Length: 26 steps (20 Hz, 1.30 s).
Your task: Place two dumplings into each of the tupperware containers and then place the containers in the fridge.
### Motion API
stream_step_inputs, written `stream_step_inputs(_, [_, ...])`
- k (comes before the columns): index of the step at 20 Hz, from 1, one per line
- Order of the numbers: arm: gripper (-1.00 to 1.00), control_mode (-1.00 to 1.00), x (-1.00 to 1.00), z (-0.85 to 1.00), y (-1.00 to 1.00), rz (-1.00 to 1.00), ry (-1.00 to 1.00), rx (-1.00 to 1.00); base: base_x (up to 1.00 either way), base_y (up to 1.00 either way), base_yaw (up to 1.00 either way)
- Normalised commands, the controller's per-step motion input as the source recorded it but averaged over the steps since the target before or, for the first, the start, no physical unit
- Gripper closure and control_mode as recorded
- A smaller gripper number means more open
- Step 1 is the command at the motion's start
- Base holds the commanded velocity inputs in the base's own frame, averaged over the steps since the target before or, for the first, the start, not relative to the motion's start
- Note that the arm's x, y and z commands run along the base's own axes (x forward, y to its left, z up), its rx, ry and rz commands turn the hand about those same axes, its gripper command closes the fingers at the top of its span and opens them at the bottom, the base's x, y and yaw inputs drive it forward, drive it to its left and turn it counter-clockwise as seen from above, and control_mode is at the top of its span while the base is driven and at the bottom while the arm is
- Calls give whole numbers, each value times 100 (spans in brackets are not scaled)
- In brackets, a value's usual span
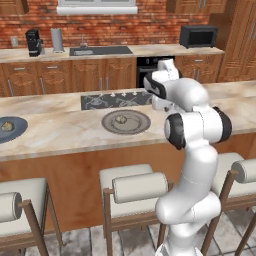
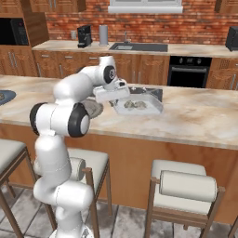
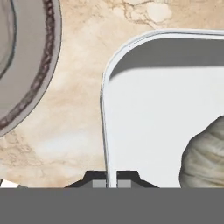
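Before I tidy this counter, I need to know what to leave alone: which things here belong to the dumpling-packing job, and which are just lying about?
Job:
- container, its rim pinched in the shut pincer
- dumplings in it
- dumpling on the round plate
- dumpling on the blue plate

Lying about:
- microwave
- coffee machine
- sink
- stools

I see the pale tupperware container [image 2: 138, 106] held by its rim in my gripper, two crinkled tan dumplings [image 2: 134, 105] inside; another dumpling [image 1: 121, 119] nearby.
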Motion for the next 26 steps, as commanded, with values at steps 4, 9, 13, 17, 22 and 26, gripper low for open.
stream_step_inputs(4, [100, -100, -79, 6, 2, 70, 3, 0, 0, 0, 0])
stream_step_inputs(9, [100, -100, -98, 17, 14, 62, 6, 0, 0, 0, 0])
stream_step_inputs(13, [100, -100, -95, 11, 23, 55, 1, 3, 0, 0, 0])
stream_step_inputs(17, [100, -100, -82, 27, 3, 52, 0, 9, 0, 0, 0])
stream_step_inputs(22, [100, -100, -59, 51, 0, 34, -2, 19, 0, 0, 0])
stream_step_inputs(26, [100, -100, -45, 54, 0, 8, -3, 6, 0, 0, 0])
